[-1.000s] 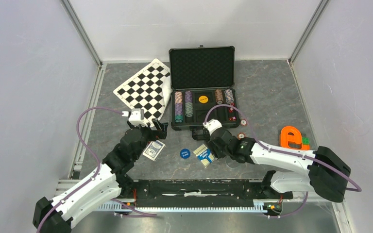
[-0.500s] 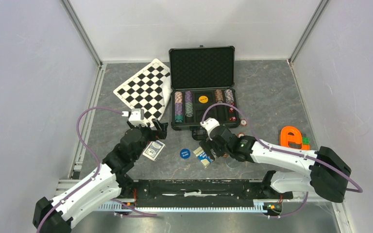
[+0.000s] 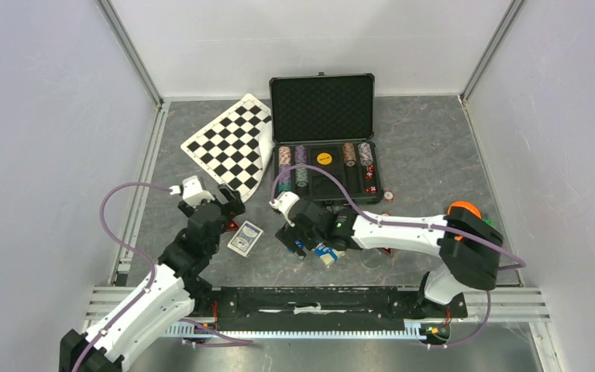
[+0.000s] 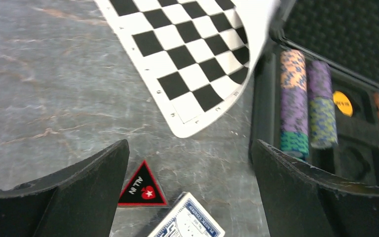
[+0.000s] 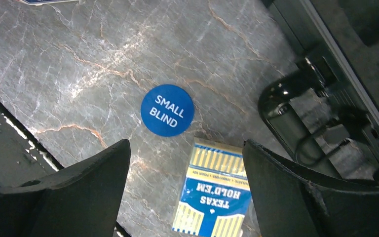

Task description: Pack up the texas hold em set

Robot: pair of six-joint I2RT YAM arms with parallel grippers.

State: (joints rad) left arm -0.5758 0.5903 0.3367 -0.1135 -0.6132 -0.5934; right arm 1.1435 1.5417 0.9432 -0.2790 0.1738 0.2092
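Note:
The black case lies open at the back, with rows of striped chips and a yellow button in its tray. My left gripper is open and empty, hovering above a blue card deck and a black triangular "ALL IN" button; that deck also shows in the top view. My right gripper is open and empty, low over the table in front of the case. Between its fingers lie a blue "SMALL BLIND" button and a "TEXAS HOLD'EM" card deck.
A black-and-white checkered board lies left of the case, its edge curling against it. A loose chip sits right of the case front. The case handle is close to my right gripper. An orange object peeks from behind my right arm.
My right gripper has swung left from beside the Texas Hold'em deck to over the small blind button. My left gripper has drawn back to the left, away from the case front.

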